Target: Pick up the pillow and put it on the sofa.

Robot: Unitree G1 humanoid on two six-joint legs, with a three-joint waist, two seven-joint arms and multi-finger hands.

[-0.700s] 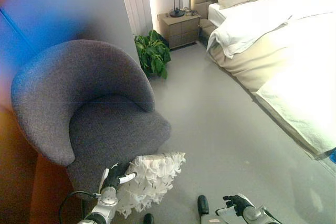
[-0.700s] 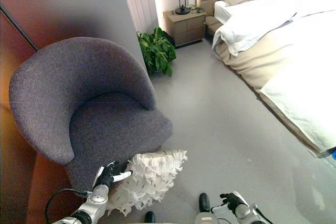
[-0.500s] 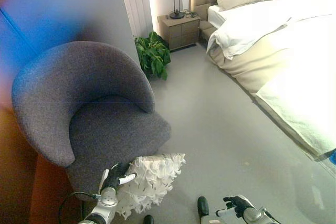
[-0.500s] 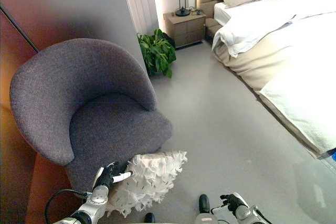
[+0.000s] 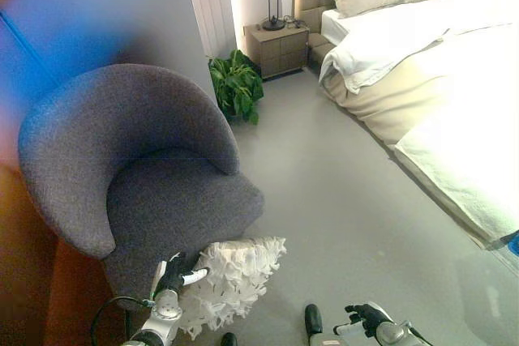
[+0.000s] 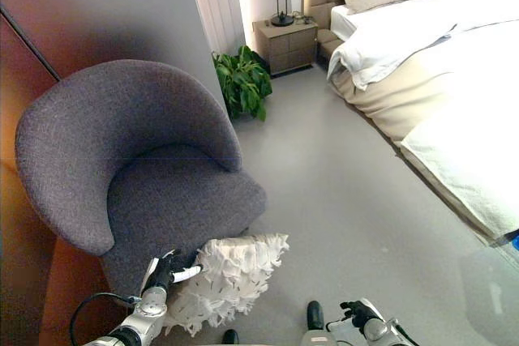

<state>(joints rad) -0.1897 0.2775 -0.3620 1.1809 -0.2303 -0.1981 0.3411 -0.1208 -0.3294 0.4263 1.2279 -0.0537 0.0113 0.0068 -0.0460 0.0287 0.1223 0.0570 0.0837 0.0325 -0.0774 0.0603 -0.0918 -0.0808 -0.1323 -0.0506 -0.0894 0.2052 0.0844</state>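
A white ruffled pillow (image 5: 233, 279) lies on the grey floor, leaning against the front of a round dark grey armchair (image 5: 138, 172), the only sofa-like seat in view. My left hand (image 5: 180, 270) rests against the pillow's upper left corner, its fingers spread open at the edge. My right hand (image 5: 367, 318) hangs low at the bottom right, apart from the pillow, its fingers spread open and holding nothing. The same scene shows in the right eye view, with the pillow (image 6: 235, 273) and left hand (image 6: 170, 269).
A potted green plant (image 5: 237, 83) stands behind the chair by a wooden nightstand (image 5: 278, 42) with a lamp. A large bed with white bedding (image 5: 430, 62) fills the right side. Open grey floor (image 5: 340, 192) lies between chair and bed.
The camera has shifted slightly. My left hand stays at the pillow's corner and my right hand stays low at the bottom right.
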